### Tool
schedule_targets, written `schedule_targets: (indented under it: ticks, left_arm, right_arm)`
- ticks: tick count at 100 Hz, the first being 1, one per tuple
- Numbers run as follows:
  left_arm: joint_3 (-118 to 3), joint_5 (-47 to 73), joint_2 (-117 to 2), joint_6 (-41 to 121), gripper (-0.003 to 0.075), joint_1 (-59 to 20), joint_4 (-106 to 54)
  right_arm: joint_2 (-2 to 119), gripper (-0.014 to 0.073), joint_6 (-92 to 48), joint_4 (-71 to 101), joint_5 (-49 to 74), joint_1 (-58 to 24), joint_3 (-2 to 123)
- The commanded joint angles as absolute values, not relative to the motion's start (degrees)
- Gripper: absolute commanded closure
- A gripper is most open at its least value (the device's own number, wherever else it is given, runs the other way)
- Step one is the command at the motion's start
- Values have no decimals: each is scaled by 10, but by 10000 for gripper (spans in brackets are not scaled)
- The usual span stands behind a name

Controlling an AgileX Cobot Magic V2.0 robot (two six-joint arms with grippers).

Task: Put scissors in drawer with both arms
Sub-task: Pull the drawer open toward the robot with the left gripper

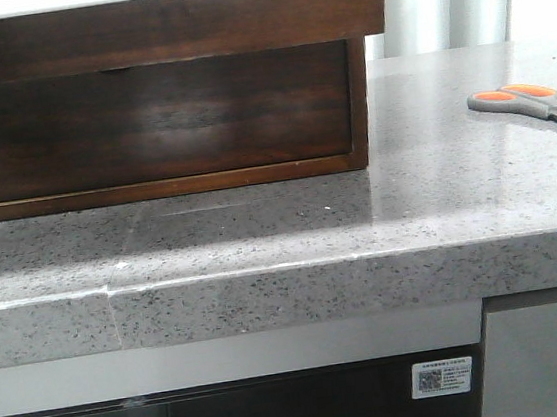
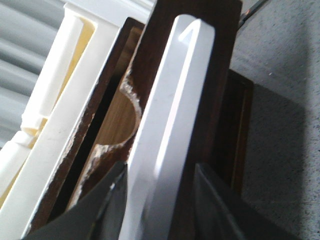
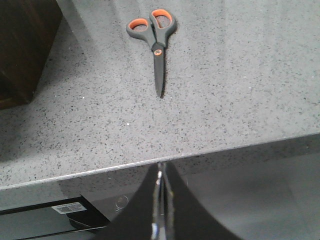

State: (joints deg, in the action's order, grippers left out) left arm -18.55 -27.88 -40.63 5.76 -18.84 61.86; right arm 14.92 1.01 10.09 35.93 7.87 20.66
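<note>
The right gripper [image 3: 160, 200] has its fingers pressed together, holding nothing, and hangs off the counter's [image 3: 240, 90] front edge. The scissors [image 3: 155, 42] lie flat straight ahead of it, well apart, closed blades pointing back toward the fingertips, handles farthest away. This arm looks nearer them. The left gripper [image 2: 160, 200] is open before the dark wooden front of the pulled-out drawer [image 2: 200, 100].
</note>
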Motion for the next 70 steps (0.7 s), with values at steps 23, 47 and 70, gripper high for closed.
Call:
schedule_targets:
  ticks: [23,47,70]
  left_arm:
    - [-199,-334,-385,23,452,-191,598]
    - [-199,-375,-344,-50,452,-191,580]
    - [-199,-388,-308,-62,454,-191,506]
  right_arm:
    - [160,718,4,104,319,81,225]
    - [201,717,4,105,320,81,229]
    - [302,654,-73,134,319,80,295]
